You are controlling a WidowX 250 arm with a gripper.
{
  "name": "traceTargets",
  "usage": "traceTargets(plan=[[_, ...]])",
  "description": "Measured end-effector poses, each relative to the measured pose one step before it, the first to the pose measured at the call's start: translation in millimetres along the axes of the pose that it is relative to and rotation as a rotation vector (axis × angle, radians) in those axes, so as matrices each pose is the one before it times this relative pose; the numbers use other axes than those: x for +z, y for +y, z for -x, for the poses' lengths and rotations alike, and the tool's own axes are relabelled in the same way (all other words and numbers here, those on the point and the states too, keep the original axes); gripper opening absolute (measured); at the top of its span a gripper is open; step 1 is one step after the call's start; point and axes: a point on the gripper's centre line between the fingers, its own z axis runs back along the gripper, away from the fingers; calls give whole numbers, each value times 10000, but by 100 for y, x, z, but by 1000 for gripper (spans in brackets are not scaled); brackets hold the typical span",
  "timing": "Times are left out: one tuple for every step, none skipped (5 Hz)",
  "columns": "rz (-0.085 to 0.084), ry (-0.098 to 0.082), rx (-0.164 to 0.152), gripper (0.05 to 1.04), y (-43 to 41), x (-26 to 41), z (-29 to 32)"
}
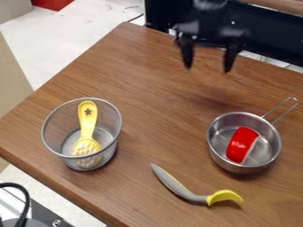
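The hand (207,67) is empty above the bench (142,97), fingers well apart with a clear gap between them. Nearest, below it and toward the camera, is the metal pan (220,155); the red piece (241,144) lies inside, its wire handle (276,107) pointing outward. Farther out are the basket (56,142) with the yellow utensil (87,122), and the spoon (177,186). Judgement: for a sound grip on the red piece, centre above it, turn across its narrow width, descend straight, clear the rim, then close gently.
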Motion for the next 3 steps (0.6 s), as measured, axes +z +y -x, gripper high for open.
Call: traceTargets(plan=[[252,803,-1803,999,-3002,-258,485],[-213,222,-2167,999,-3490,470,-487],[-360,266,-1337,999,-1921,-1441,-74]])
